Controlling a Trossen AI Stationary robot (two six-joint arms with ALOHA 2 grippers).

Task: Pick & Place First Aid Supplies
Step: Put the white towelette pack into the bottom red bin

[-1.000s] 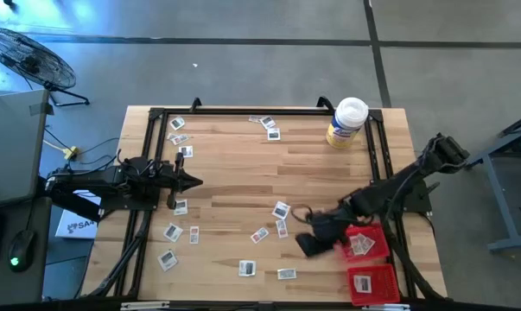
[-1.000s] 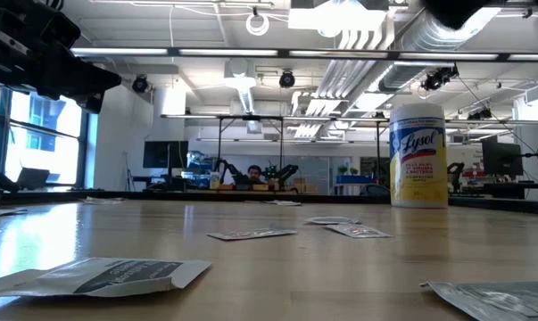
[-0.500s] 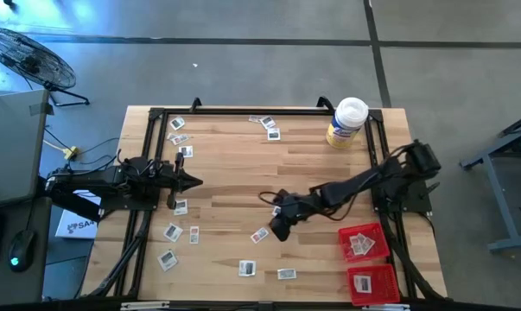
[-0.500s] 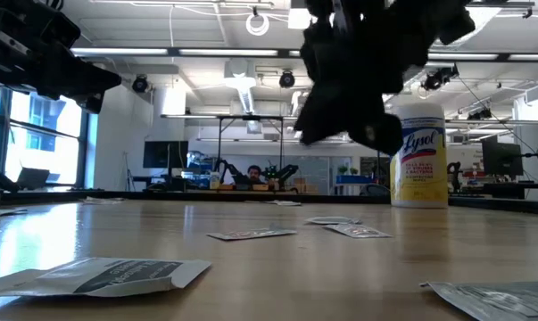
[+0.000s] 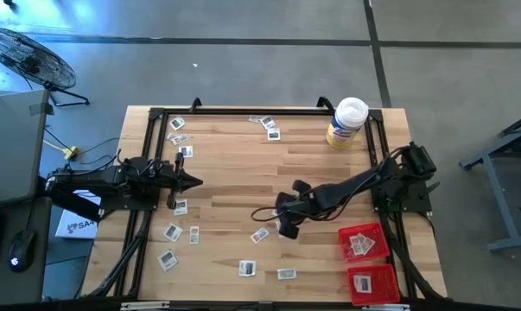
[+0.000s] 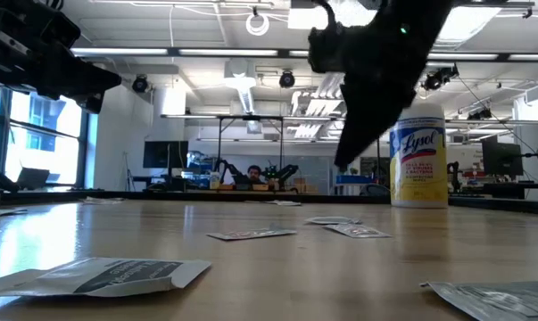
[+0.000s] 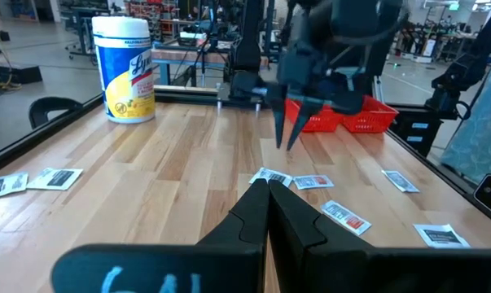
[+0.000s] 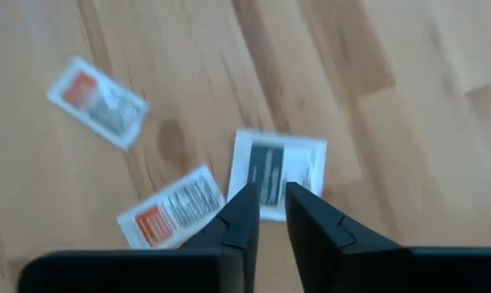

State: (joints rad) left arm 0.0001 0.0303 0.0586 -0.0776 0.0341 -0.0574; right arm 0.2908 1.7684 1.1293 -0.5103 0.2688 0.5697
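**Right arm is off the trays and over the next packet**

A second ago my right gripper (image 5: 288, 228) was at the red trays (image 5: 377, 238) near the table's right front corner. Now it has swung back to mid-table, so I read that as one delivery done and the next pick starting. A packet already lies in the nearer tray.

In the right wrist view, the fingers (image 8: 243, 213) stand a narrow gap apart with nothing between them. They point down at a white packet (image 8: 279, 171) lying flat, print side up, not yet touched. It sits about mid-table, well clear of the jar (image 5: 346, 121).

The packet looks nearly square from here, so I can't call its long axis with confidence. Its dark printed block runs lengthwise toward my fingers.

A red-marked packet (image 8: 170, 213) lies just beside it, clearly oblong and skewed to it. I can't tell whether they touch, so I'd come down carefully.

My left gripper (image 7: 265, 185) waits at the table's left edge, jaws closed on nothing.
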